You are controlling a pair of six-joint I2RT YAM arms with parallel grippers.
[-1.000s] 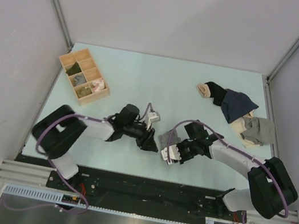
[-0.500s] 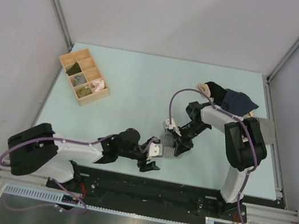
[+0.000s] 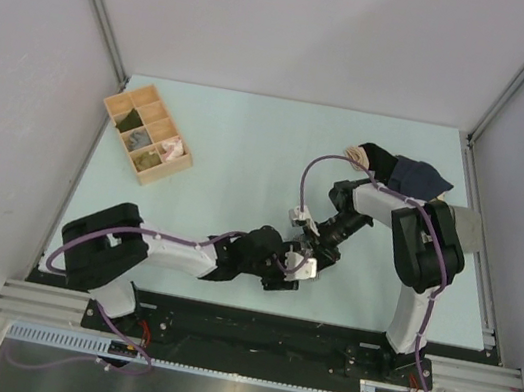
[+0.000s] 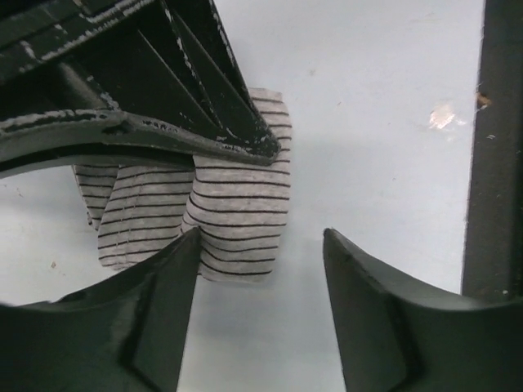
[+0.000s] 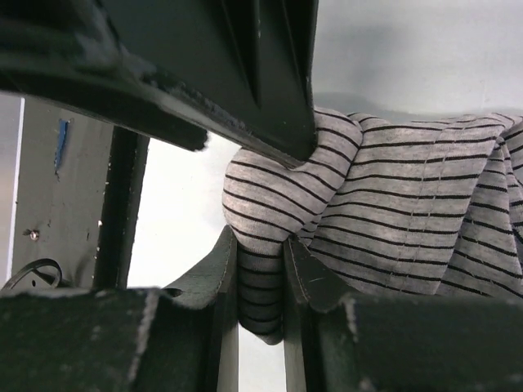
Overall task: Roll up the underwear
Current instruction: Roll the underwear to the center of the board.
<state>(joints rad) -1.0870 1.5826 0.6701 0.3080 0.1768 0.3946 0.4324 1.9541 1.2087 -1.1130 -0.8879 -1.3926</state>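
Observation:
The underwear (image 5: 392,196) is a grey cloth with thin dark stripes, bunched in folds on the pale table; it also shows in the left wrist view (image 4: 237,204). My right gripper (image 5: 260,245) is shut on one folded edge of it, which is pinched between the fingers. My left gripper (image 4: 261,237) is open and empty, low over the table, with the near end of the cloth just between its fingertips. In the top view both grippers meet near the front middle, left (image 3: 293,262) and right (image 3: 316,244), and they hide most of the cloth.
A wooden compartment box (image 3: 148,133) holding small items stands at the back left. A navy garment (image 3: 412,180) and a beige-grey garment (image 3: 454,228) lie at the back right. The table's dark front edge (image 4: 498,163) is close to the grippers.
My left gripper has moved slightly right to the underwear. My right gripper has kept its hold and stayed in the same place.

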